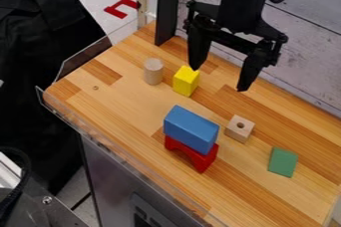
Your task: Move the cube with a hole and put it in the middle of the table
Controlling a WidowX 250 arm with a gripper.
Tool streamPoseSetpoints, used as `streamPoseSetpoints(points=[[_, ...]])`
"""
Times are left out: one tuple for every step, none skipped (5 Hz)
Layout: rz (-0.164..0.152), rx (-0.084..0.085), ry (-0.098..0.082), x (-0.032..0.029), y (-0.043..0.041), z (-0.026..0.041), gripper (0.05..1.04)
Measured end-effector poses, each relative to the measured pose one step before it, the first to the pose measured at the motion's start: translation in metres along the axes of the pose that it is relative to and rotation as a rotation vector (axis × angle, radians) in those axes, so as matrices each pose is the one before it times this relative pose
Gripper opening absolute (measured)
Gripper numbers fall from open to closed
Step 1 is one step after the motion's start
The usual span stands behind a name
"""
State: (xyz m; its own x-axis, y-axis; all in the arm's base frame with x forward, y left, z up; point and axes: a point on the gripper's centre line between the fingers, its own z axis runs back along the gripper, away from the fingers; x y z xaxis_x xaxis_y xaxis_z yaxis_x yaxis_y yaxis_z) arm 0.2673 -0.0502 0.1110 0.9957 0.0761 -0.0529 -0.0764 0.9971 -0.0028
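You have the light-brown striped wooden table (126, 101) running diagonally across the view, with the pale grey plank wall (306, 42) along its far side. The black robot arm (241, 2) comes in from the top edge, and its black two-finger gripper (218, 78) hangs over the far part of the table, its fingers spread wide with nothing held between them. A black upright post (168, 7) stands at the table's far edge, to the left of the arm in your view.

Your biggest block is the blue rectangular block (191, 127), lying across the top of the red arch-shaped block (193, 155), which stands on the table. Farther right, near the wall-side half, you see the flat green rectangular block (283, 162) lying by itself.

Up by the left-hand fingertip in your view is the upright yellow rectangular block (186, 82); you cannot tell whether that fingertip touches it. Just beside it, a little farther left and apart from it, the pale wooden cylinder (153, 73) stands on end.

Smallest is the one you want: the pale wooden cube with a round hole (239, 132), resting on the table, hole upward, just right of the blue-and-red stack and between it and the green block, touching neither.
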Motion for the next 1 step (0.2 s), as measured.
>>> streamPoseSetpoints(points=[[-0.0184,0.0015,0.006,-0.00105,-0.00016,0.0,1.0]])
